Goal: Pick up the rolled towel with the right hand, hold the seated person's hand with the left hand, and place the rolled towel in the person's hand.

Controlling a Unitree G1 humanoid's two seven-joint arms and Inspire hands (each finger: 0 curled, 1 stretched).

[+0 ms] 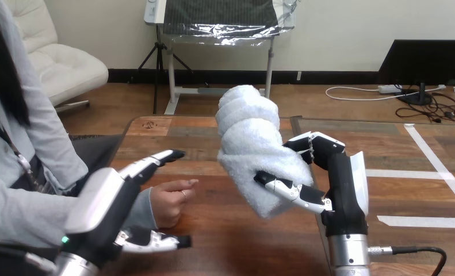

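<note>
Plainly, we saw right hand (340,178) curled round rolled towel (248,138); left hand (107,201), 8 o'clock, fingers straight; person's hand (167,204) at its 3 o'clock.

One rolled white terry towel (248,144) stands out at a single brown wooden plank table (230,241). Two black robot hands with white shells are on view, the left hand (113,195) and the right hand (335,172). They end two silver metal forearms, the left forearm (69,265) and the right forearm (348,256). One person's hand (170,202) shows at the table's left side. Three strips of white tape mark the tabletop at the right: one slanted strip (438,164), one farther level strip (403,173) and one nearer level strip (423,221).
</note>
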